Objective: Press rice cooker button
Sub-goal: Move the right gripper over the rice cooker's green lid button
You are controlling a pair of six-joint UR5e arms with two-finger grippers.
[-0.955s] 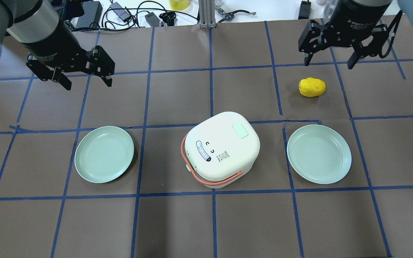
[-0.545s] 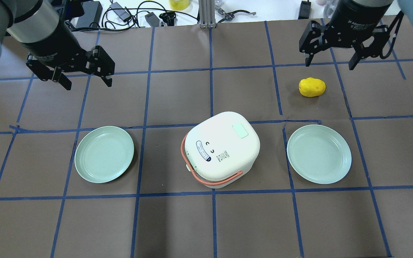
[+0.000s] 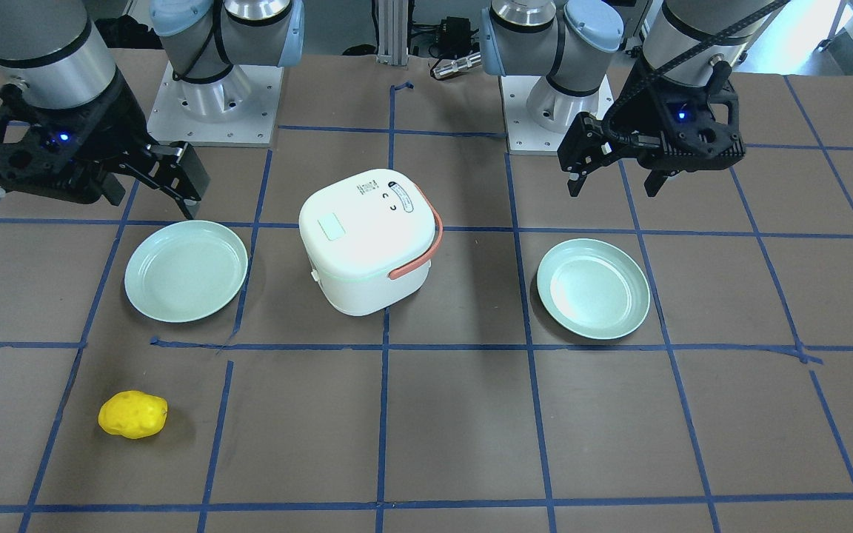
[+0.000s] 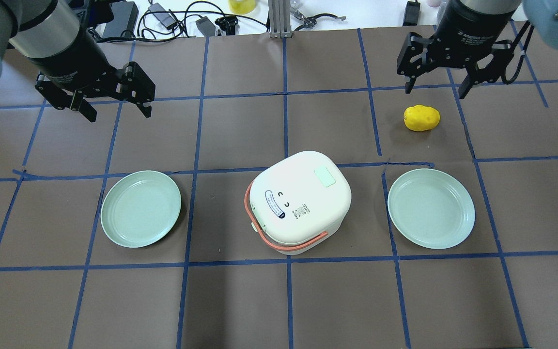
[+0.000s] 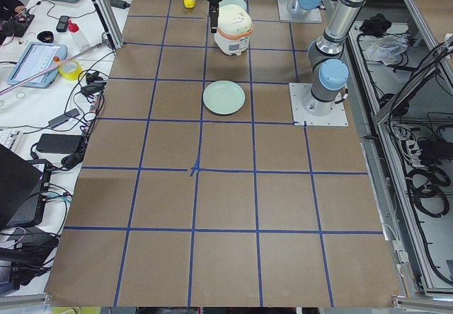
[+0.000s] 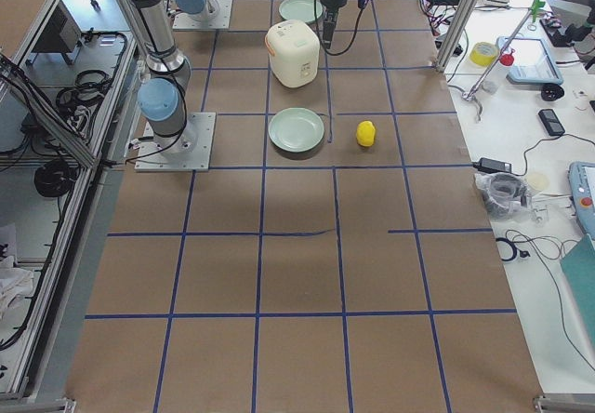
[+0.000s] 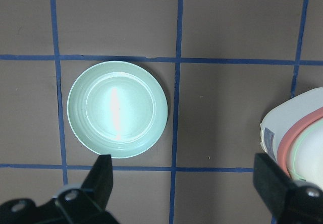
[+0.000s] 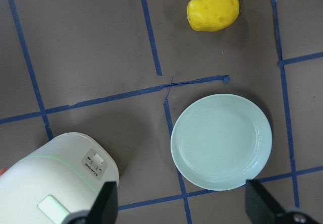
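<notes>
The white rice cooker [image 4: 301,203] with an orange handle stands at the table's middle, lid shut. A pale green button [image 4: 323,177] sits on its lid; it also shows in the front view [image 3: 332,227]. A small front panel with a button [image 8: 96,164] shows in the right wrist view. My left gripper [image 4: 118,114] is open and empty, high over the table, far left of the cooker. My right gripper [image 4: 435,92] is open and empty, above the far right, just beyond a yellow potato [image 4: 421,118].
Two empty pale green plates lie on either side of the cooker, one on the left [image 4: 141,208] and one on the right [image 4: 431,208]. Cables and small devices lie along the far edge [image 4: 172,19]. Blue tape lines grid the brown table.
My right gripper has shifted a little to the left, toward the potato. The left gripper and the cooker have not moved.
</notes>
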